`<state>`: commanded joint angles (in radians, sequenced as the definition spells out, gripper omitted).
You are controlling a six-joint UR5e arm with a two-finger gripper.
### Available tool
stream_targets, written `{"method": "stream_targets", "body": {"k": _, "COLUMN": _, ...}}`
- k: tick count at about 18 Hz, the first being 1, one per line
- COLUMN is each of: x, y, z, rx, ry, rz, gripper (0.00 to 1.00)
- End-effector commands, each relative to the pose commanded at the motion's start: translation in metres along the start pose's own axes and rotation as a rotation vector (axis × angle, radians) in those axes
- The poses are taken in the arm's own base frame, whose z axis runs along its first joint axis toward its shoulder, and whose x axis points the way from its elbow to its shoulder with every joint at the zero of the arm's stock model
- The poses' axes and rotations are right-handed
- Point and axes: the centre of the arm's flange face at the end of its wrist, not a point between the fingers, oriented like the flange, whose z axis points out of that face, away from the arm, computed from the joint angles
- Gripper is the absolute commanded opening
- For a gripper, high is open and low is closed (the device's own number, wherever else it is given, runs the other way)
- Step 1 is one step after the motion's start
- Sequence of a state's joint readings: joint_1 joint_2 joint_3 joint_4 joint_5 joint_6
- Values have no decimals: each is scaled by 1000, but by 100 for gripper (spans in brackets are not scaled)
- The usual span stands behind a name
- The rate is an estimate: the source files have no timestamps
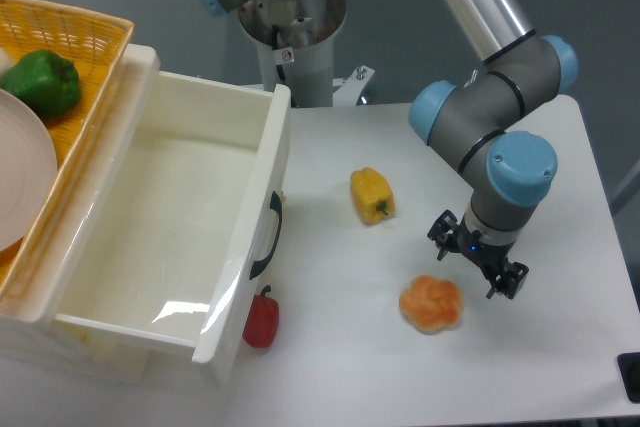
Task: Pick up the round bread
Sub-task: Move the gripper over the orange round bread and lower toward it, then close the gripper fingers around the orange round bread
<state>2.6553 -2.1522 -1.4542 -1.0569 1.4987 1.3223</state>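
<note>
The round bread (431, 304), an orange-golden bun with a lobed top, lies on the white table near its front. My gripper (477, 260) hangs just above and to the right of it, apart from it. Its two dark fingers are spread and nothing is between them, so it is open.
A yellow bell pepper (371, 195) lies left of the arm. A small red pepper (261, 320) stands by the white drawer bin (252, 277). A wicker basket (95, 57) at the back left holds a green pepper (42, 82) and a white plate (25, 167).
</note>
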Motion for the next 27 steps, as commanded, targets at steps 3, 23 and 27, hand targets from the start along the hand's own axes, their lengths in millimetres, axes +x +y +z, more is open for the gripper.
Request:
{"method": "stream_targets", "body": {"k": 3, "x": 3, "y": -5, "z": 5, "rx": 0, "ry": 9, "rz": -30, "gripper": 100}}
{"method": "stream_targets", "body": {"k": 23, "x": 25, "y": -7, "z": 53, "rx": -38, "ry": 45, "rz": -40, "gripper": 97}}
{"method": "stream_targets", "body": {"k": 27, "x": 25, "y": -16, "z": 58, "rx": -62, "ry": 0, "rz": -41, "gripper": 83}}
